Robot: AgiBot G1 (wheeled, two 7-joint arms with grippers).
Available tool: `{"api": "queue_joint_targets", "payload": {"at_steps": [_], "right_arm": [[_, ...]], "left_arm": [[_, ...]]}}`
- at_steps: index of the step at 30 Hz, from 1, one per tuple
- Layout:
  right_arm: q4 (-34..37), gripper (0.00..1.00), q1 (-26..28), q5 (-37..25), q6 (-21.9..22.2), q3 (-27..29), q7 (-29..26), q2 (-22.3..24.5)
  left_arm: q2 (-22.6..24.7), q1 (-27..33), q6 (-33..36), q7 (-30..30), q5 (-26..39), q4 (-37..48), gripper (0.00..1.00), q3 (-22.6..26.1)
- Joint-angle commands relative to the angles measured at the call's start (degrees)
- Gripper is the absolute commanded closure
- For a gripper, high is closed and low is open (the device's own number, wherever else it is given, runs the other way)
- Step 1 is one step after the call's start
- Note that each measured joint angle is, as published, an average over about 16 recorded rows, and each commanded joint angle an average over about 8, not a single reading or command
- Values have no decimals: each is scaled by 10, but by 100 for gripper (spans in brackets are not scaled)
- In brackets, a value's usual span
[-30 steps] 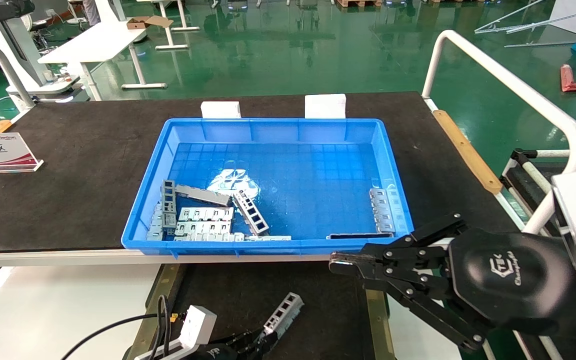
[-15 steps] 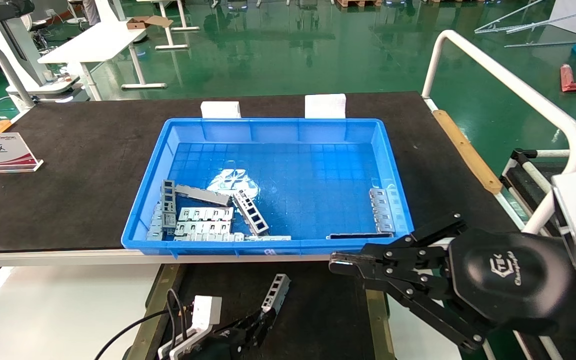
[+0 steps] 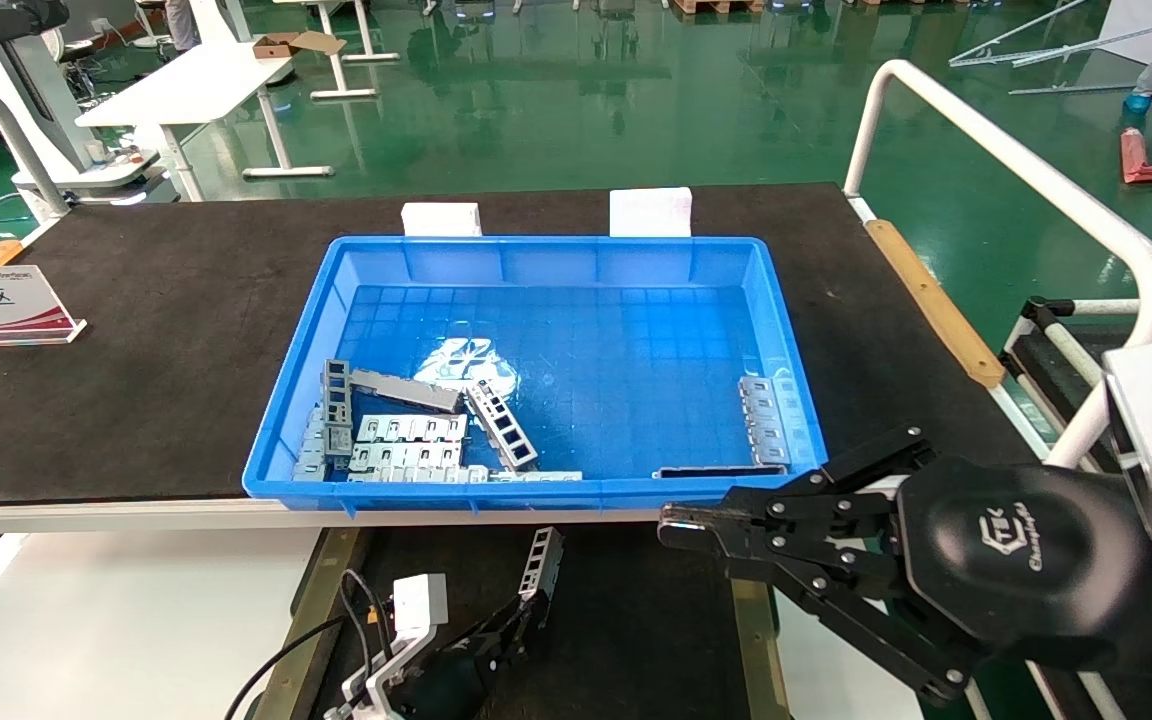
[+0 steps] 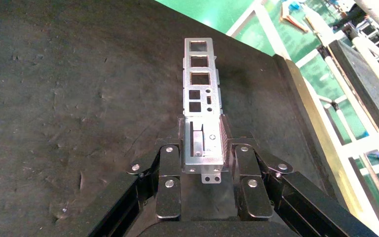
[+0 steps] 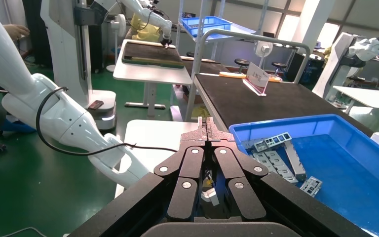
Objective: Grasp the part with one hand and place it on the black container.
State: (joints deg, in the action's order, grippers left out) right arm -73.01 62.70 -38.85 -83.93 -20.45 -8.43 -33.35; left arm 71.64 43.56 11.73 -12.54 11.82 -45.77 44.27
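My left gripper (image 3: 521, 615) is shut on the part (image 3: 541, 565), a silver-grey ladder-like channel with square openings. It holds the part by one end over the black container (image 3: 636, 620), the matte tray with olive rails in front of the bin. In the left wrist view the part (image 4: 200, 84) sticks out from between the fingers of the gripper (image 4: 202, 131), low over the tray surface (image 4: 54, 98); I cannot tell whether it touches. My right gripper (image 3: 671, 520) is shut and empty, held high across the tray's right rail; its own wrist view also shows it (image 5: 207, 126) shut.
The blue bin (image 3: 536, 490) stands on the black table mat behind the tray. It holds another channel part (image 3: 501, 425), flat slotted plates (image 3: 406, 440) at its front left, and more pieces (image 3: 764, 420) at its front right. A white railing (image 3: 1016, 170) runs along the right.
My left gripper has moved forward toward the bin and a little left over the tray, and the held part has turned from slanted to nearly in line with the view. The right arm has not moved.
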Motion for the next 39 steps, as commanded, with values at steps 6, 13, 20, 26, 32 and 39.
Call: {"api": "queue_joint_targets", "payload": {"at_steps": [6,13,20,26,32,39], "right_arm": [[0,30,0,0,0,0,0,0],[0,0,0,0,0,0,0,0],[0,0,0,0,0,0,0,0],[0,0,0,0,0,0,0,0],[0,0,0,0,0,0,0,0],[0,0,0,0,0,0,0,0]], "left_arm": [[25,0,-2,-13,-2,24,38,-18],[37,-1,-2,-21,-2,36,0,-26],[39,-5,-2,-29,-1,32,0,-32],[27,-11,11,-39,6,14,0,-30],[-16,-21,45,-39,22,-26,0,-6],[-96,-23,107,-17,48,-83,0,43]]}}
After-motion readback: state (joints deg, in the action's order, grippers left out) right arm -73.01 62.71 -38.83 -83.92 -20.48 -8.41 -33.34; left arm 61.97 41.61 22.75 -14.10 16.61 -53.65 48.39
